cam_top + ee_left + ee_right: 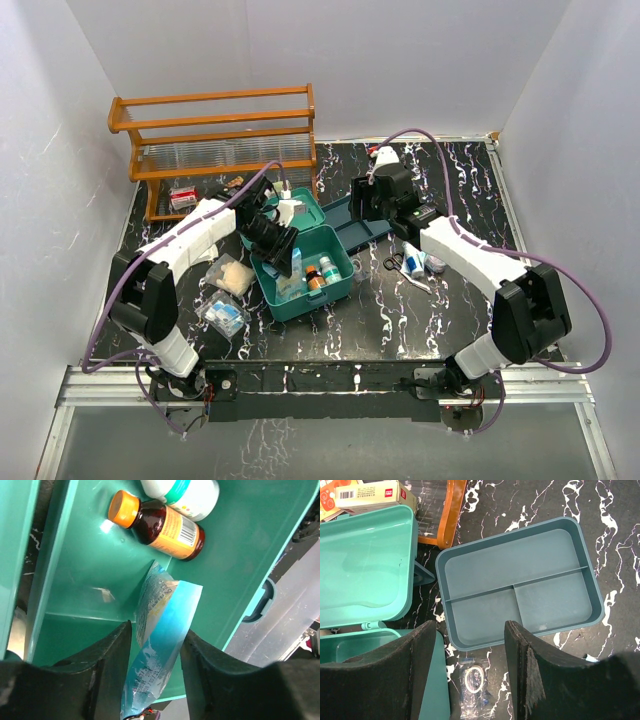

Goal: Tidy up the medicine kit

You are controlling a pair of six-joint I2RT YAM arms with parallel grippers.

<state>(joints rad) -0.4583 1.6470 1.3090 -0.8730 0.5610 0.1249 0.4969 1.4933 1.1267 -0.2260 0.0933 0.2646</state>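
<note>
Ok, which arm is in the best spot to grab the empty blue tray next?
Right, probably. The right claw hangs open just above the blue tray, holding nothing. The left claw is down in the medicine kit, with a blue packet between its fingers.

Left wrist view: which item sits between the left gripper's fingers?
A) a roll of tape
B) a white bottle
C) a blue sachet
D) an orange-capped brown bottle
C: the blue sachet stands between the fingers of the left gripper inside the medicine kit, with the orange-capped bottle lying beyond it.
</note>
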